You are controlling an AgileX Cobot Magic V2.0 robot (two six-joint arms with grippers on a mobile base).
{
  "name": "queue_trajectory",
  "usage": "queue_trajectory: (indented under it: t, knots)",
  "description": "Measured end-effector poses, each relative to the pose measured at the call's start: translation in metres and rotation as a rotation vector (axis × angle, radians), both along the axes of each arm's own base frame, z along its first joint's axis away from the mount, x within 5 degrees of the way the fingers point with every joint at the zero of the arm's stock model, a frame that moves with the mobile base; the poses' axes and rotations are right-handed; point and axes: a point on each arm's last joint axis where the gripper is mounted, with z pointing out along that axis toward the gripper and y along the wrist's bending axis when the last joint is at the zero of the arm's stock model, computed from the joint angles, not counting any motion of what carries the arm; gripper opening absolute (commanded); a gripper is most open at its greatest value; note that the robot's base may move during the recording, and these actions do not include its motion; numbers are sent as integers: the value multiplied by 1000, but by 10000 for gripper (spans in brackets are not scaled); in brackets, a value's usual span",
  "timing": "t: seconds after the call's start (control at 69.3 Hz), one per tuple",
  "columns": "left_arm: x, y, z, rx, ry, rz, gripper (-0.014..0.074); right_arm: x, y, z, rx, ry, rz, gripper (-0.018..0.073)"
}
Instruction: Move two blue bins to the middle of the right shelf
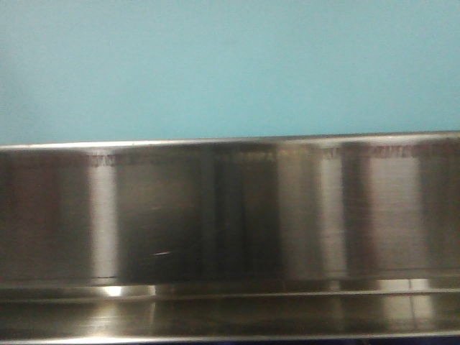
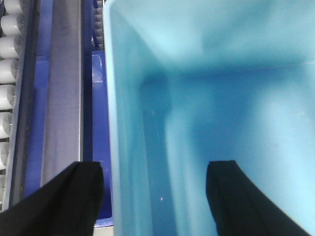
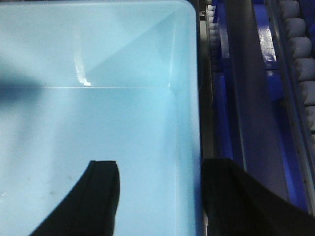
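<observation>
A light blue bin fills the top of the front view. In the left wrist view I look down into the bin. My left gripper is open and straddles the bin's left wall, one finger outside and the other inside. In the right wrist view the same kind of bin shows. My right gripper is open and straddles its right wall, with one finger inside and the other close against the outside. I see only one bin.
A brushed steel shelf front spans the front view below the bin. Steel rails, dark blue frame parts and rows of white rollers run close along both sides of the bin.
</observation>
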Motion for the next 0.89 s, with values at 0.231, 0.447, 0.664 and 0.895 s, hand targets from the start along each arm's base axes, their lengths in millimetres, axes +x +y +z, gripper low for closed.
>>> queue_trajectory:
  t: [0.231, 0.447, 0.664, 0.895]
  knots:
    - [0, 0, 0, 0, 0, 0, 360, 0, 0, -7, -17, 14, 1, 267]
    - [1, 0, -1, -11, 3, 17, 360, 0, 0, -8, -20, 17, 1, 267]
    - [8, -7, -10, -9, 37, 17, 360, 0, 0, -8, -19, 16, 2, 267]
    - [11, -10, -15, -6, 55, 17, 360, 0, 0, -14, -33, 30, 2, 267]
